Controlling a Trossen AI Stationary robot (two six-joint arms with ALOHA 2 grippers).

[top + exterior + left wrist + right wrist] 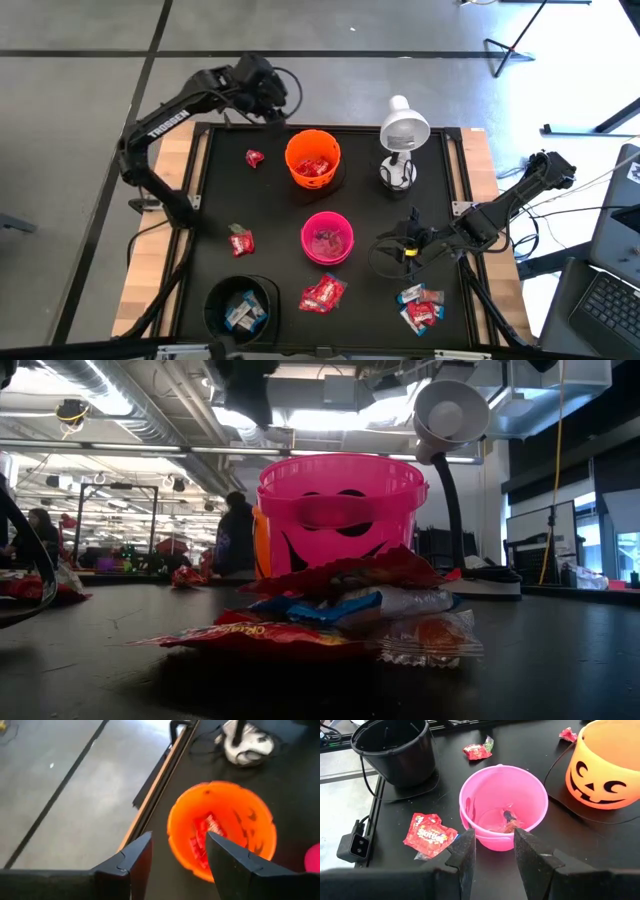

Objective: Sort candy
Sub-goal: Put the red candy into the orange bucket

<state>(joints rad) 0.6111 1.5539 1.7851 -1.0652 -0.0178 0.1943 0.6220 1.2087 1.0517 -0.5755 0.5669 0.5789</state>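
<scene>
My left gripper (175,865) hangs at the table's far edge beside the orange plastic pumpkin bowl (313,158), fingers parted with nothing between them; red-wrapped candy (202,840) lies inside that bowl. My right gripper (492,852) sits near the right edge, aimed at the pink plastic bowl (502,810), jaws apart and empty. Loose sweets remain: one red piece (254,158) near the far left corner, another (240,241) by the left edge, a pile (322,294) at the near edge, and a mixed cluster (421,308) at the near right. Swinging my left arm low could clip the orange rim and spill it; grabbing at a pile may pick up mixed wrappers.
</scene>
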